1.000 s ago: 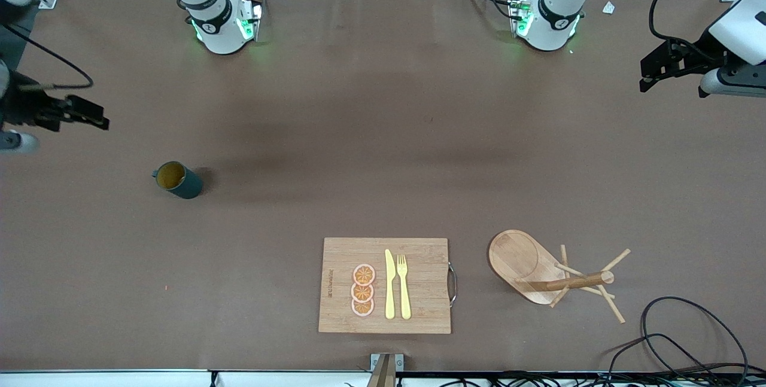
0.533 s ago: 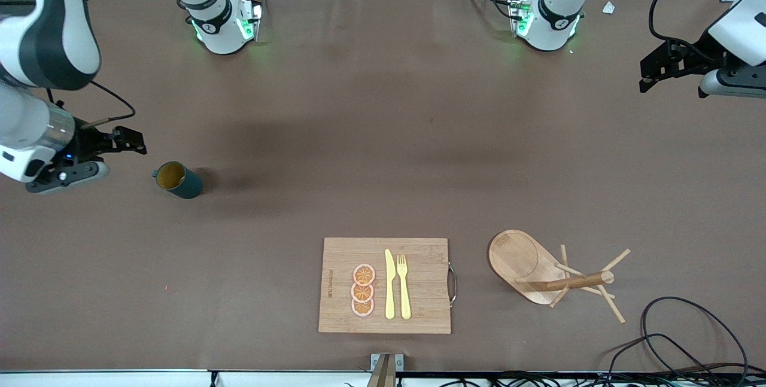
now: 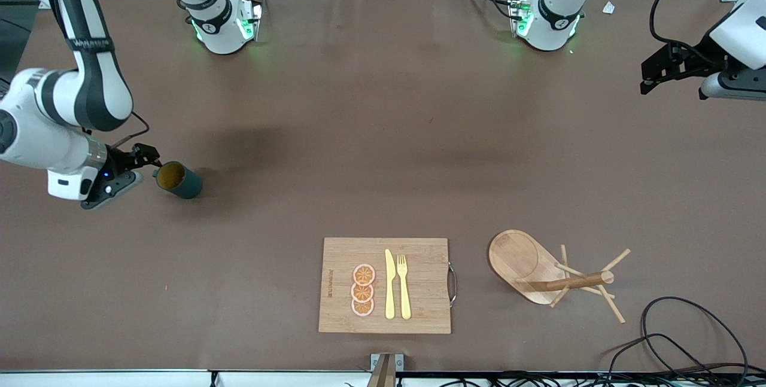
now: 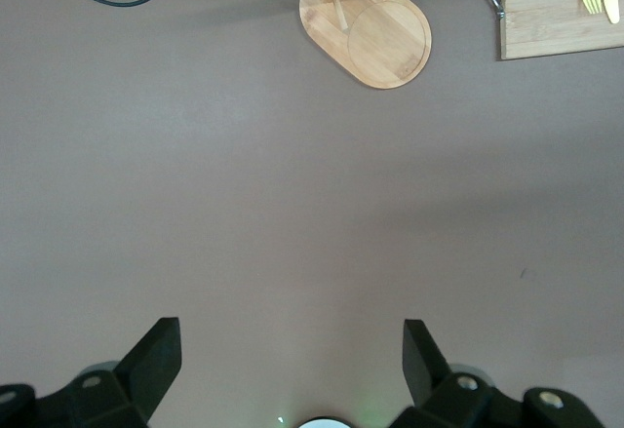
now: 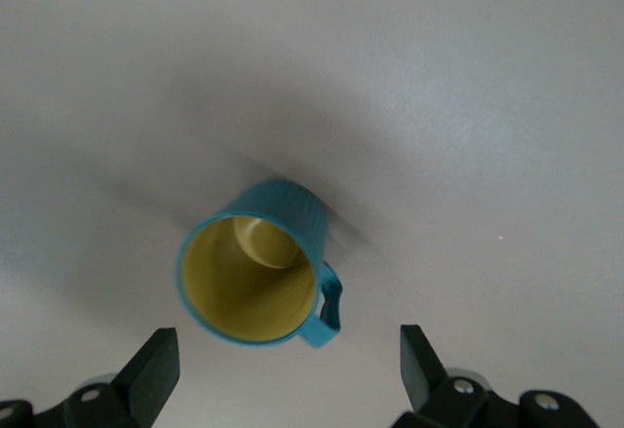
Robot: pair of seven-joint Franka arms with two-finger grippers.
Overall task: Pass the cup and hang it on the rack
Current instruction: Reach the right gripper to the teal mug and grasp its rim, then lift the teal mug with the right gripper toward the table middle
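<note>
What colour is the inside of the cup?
Mustard yellow, inside the teal cup; the right wrist view shows it best.

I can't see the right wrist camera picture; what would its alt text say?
A teal-green cup with a yellow inside and a loop handle stands on the plain table, seen from above between the right gripper's two dark open jaws, which do not touch it.

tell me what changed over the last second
The right gripper came in from the right arm's end of the table and down to the cup, fingers open, not yet gripping. The cup, the rack, the board and the waiting left gripper stayed put.
</note>
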